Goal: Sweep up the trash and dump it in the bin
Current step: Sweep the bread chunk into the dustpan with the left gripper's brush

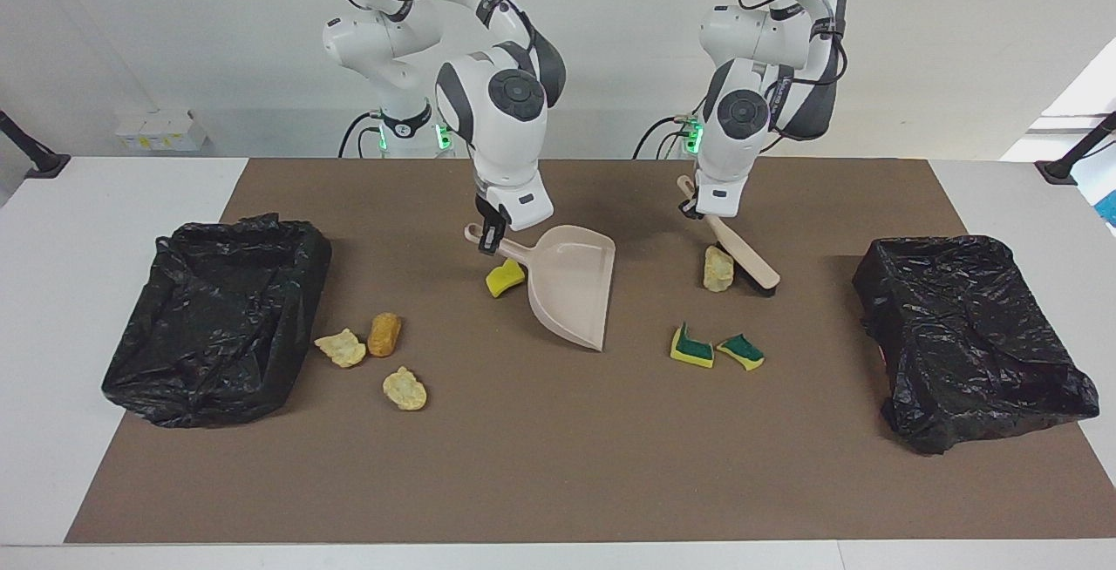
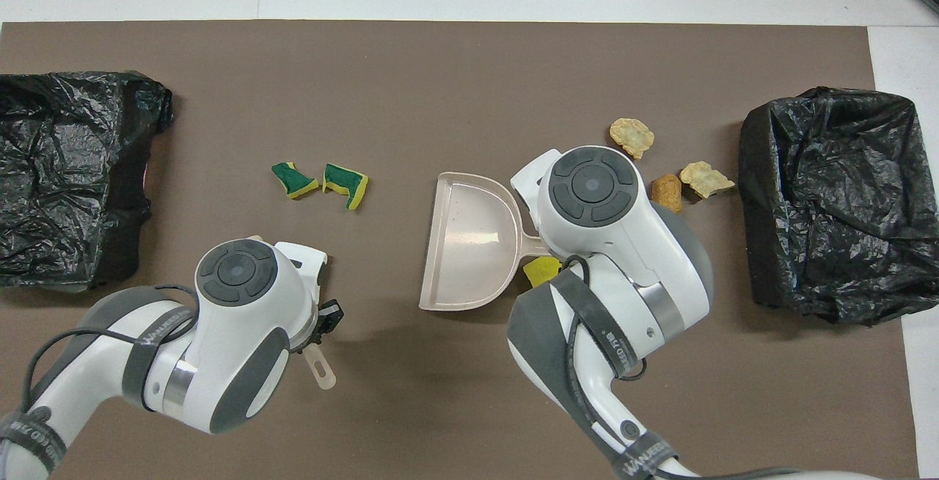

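Seven bits of trash lie on the brown mat in front of you, and two black-bagged bins sit at its ends. Reading the facing view from its left edge: first comes the bin at the right arm's end, its bag open at the top. Just beside it you see a pale flat chunk, an orange-brown lump standing upright and touching it, and a second pale chunk farther from the robots.

Next, your right gripper is pinched on the handle of the dustpan. The pan is tilted, its handle toward the right arm's end and its open mouth toward the left arm's end, long axis slanting away from the robots. A yellow sponge piece lies under the handle, close against the pan.

Then your left gripper is clamped on the handle of the brush. The brush slants down from the gripper toward the left arm's end, bristle end low near the mat. A pale lump stands right against the bristles. Two yellow-green sponge pieces lie side by side farther from the robots, green faces up.

Last comes the second bin, at the left arm's end.
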Motion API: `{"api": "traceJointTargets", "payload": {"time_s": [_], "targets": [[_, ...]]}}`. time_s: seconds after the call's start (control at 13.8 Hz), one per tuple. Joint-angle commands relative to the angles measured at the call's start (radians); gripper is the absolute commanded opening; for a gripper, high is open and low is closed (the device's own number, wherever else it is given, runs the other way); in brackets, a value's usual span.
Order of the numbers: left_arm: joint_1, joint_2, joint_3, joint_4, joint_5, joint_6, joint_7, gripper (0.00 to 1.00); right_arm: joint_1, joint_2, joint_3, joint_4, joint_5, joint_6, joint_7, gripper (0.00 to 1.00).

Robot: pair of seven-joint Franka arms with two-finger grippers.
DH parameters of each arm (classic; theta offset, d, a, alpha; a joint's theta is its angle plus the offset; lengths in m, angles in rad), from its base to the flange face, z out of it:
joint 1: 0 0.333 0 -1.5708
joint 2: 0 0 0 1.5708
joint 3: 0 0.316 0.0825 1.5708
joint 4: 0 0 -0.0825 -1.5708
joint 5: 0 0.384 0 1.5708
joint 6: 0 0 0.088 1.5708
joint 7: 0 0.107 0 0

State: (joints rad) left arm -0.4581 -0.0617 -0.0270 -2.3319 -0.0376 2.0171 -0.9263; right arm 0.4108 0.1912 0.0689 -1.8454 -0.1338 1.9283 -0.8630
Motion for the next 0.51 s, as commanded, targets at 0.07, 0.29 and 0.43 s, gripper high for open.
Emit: {"api": "traceJointTargets", "payload": {"time_s": [0.07, 0.29, 0.43], "targets": [[-0.069, 0.051, 0.006, 0.040, -0.105, 0.090, 0.174, 0.00, -0.003, 0.013, 0.012, -0.035, -0.017, 0.109, -0.039, 0.00], [-0.141, 0.048, 0.002, 0.043, -0.126, 0.097, 0.224, 0.00, 0.003, 0.048, 0.012, -0.034, -0.013, 0.161, -0.030, 0.00], [-0.183, 0.052, -0.005, 0.078, -0.154, 0.104, 0.289, 0.00, 0.017, 0.062, 0.012, -0.034, -0.013, 0.184, -0.027, 0.00]]}}
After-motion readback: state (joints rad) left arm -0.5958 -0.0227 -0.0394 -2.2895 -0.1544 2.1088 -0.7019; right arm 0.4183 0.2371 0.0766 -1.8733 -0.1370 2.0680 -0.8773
